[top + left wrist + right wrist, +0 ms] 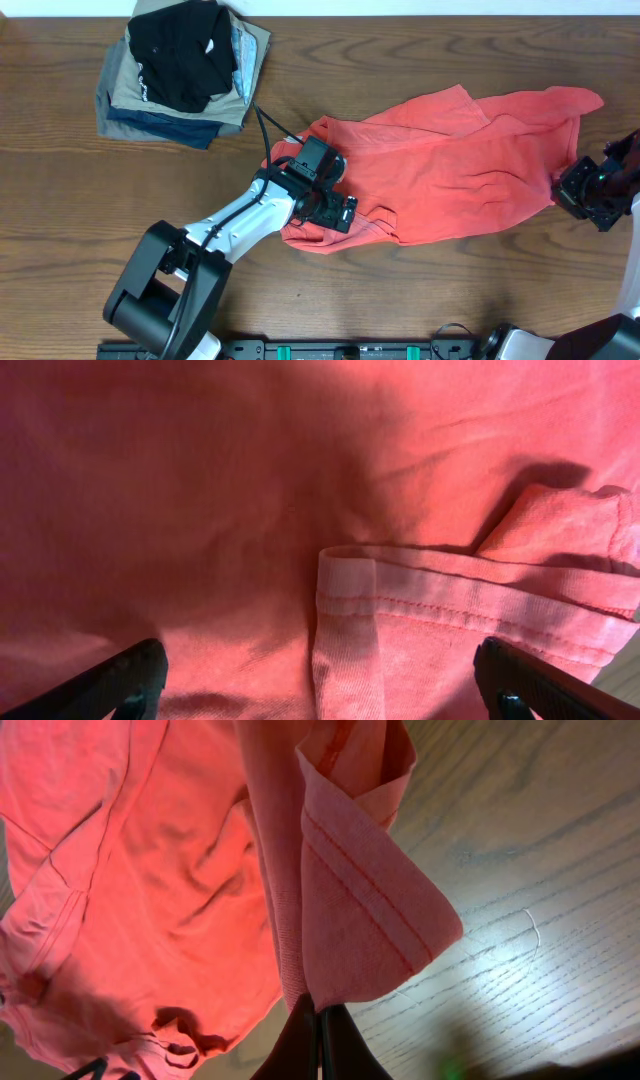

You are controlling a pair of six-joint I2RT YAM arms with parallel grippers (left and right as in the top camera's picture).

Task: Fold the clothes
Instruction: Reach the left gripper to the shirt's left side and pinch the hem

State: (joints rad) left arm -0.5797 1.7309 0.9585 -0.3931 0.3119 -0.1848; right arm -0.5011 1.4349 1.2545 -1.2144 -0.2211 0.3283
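Right jaws: shut, pinching a hemmed corner of the coral-red T-shirt (200,870), with the cloth lifted well clear of the tabletop (540,870) at the garment's right-hand end; left jaws: standing wide and gripping nothing, low over the shirt's left end, with a stitched hem edge (470,605) lying between the two fingertips (125,680); we cannot tell whether they touch the cloth.

Location of the article: the T-shirt (450,160) lies stretched across the middle and right of the tabletop (420,300), between the two arms; it is rumpled, with creases across the body and its left end bunched beneath the left arm (250,212); we can make out no print or lettering on it.

Progress, in our judgement: early; no clean fold is evident and the garment is not yet laid flat; spreading, smoothing and all folds remain outstanding.

A stack of folded garments (185,75) sits at the far-left corner, well apart from the shirt.
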